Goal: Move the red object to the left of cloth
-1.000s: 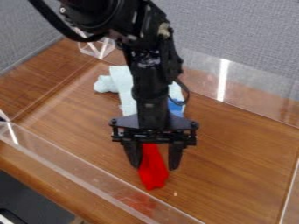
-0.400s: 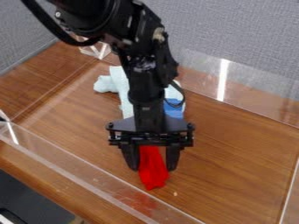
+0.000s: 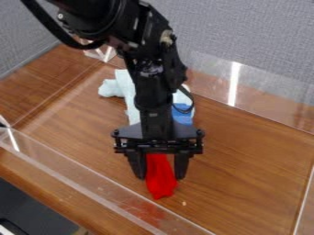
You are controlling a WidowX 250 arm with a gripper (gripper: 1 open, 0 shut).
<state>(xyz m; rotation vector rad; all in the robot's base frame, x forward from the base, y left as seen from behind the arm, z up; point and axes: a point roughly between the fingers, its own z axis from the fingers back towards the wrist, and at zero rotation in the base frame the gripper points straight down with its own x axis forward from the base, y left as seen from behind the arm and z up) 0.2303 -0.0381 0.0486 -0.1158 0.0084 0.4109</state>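
A wooden table (image 3: 73, 101) is lying inside clear plastic walls (image 3: 263, 92), with a pale cloth (image 3: 119, 87) resting near its far side. The black claw (image 3: 160, 170) is pointing down near the front wall, its fingers standing wide on either side of the red object (image 3: 160, 176).
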